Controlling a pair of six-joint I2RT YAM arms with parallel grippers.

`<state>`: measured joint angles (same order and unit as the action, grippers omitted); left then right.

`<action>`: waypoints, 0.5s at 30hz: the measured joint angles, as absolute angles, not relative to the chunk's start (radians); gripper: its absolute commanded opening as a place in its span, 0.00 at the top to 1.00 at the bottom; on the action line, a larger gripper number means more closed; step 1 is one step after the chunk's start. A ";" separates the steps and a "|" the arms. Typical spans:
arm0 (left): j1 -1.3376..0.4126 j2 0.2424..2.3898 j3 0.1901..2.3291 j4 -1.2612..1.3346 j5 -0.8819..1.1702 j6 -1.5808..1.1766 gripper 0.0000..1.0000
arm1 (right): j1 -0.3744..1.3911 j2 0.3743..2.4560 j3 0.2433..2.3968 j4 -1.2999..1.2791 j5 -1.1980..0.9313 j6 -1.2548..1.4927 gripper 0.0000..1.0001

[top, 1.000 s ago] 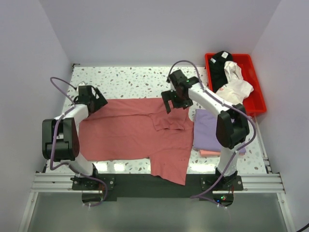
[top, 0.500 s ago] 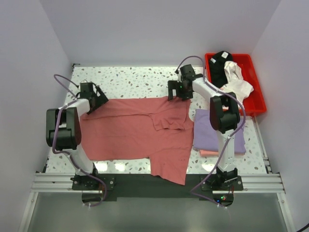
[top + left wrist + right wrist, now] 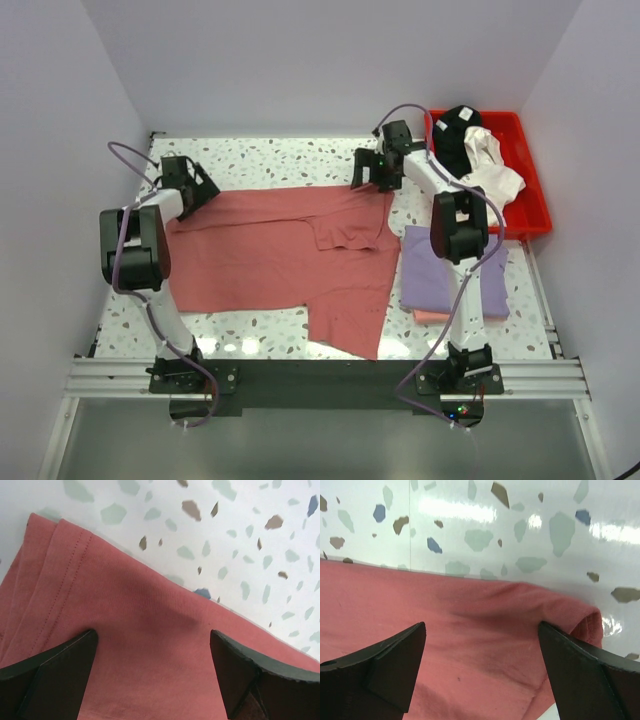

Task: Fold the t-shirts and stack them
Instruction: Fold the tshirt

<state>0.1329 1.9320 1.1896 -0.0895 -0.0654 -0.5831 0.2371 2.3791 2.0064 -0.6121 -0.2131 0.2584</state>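
A dusty red t-shirt (image 3: 270, 255) lies spread flat across the middle of the table, with a small fold near its collar. My left gripper (image 3: 190, 192) is at its far left corner, open, with its fingers straddling the red cloth (image 3: 130, 625) beside the hem. My right gripper (image 3: 368, 182) is at the far right corner, open, with its fingers either side of the bunched red edge (image 3: 485, 670). A folded lavender t-shirt (image 3: 450, 268) lies on a pale pink one (image 3: 432, 317) at the right. Black (image 3: 455, 135) and white (image 3: 488, 175) t-shirts lie in the tray.
The red plastic tray (image 3: 535, 190) stands at the back right corner, close to my right arm. White walls enclose the speckled table (image 3: 270, 165) on three sides. The shirt's lower flap nearly reaches the black strip at the near edge (image 3: 345, 345).
Both grippers moved toward the far side of the table. The red shirt slid away from the arm bases with them, and its far edge now lies straighter.
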 measured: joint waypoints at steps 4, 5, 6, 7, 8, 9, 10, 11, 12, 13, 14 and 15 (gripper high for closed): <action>0.134 2.008 1.295 -0.099 -0.059 -0.583 0.00 | 0.231 2.444 2.114 -0.616 -0.213 0.258 0.01; 0.135 2.031 1.327 -0.101 -0.059 -0.583 0.00 | 0.229 2.461 2.139 -0.613 -0.213 0.258 0.01; 0.135 2.046 1.348 -0.102 -0.058 -0.583 0.00 | 0.228 2.474 2.162 -0.611 -0.213 0.258 0.01; 0.135 2.062 1.373 -0.109 -0.059 -0.583 0.00 | 0.226 2.487 2.185 -0.612 -0.215 0.258 0.01; 0.135 2.078 1.401 -0.121 -0.058 -0.583 0.00 | 0.224 2.500 2.206 -0.612 -0.220 0.257 0.01; 0.135 2.093 1.426 -0.131 -0.059 -0.583 0.00 | 0.223 2.512 2.226 -0.612 -0.226 0.255 0.01; 0.135 2.104 1.449 -0.147 -0.059 -0.583 0.00 | 0.221 2.521 2.243 -0.612 -0.231 0.253 0.01; 0.135 2.111 1.467 -0.165 -0.060 -0.583 0.00 | 0.220 2.528 2.257 -0.612 -0.238 0.249 0.01; 0.135 2.113 1.477 -0.181 -0.060 -0.583 0.00 | 0.218 2.531 2.264 -0.612 -0.250 0.242 0.01; 0.135 2.113 1.480 -0.194 -0.065 -0.583 0.00 | 0.216 2.531 2.266 -0.614 -0.260 0.235 0.01; 0.135 2.108 1.481 -0.213 -0.075 -0.582 0.00 | 0.215 2.531 2.266 -0.618 -0.273 0.223 0.01; 0.136 2.099 1.481 -0.236 -0.086 -0.583 0.00 | 0.213 2.527 2.266 -0.622 -0.281 0.212 0.01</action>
<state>0.1356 2.0991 1.4811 -0.2363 -0.0864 -0.5827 0.2134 2.5267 2.2662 -0.6216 -0.2810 0.2119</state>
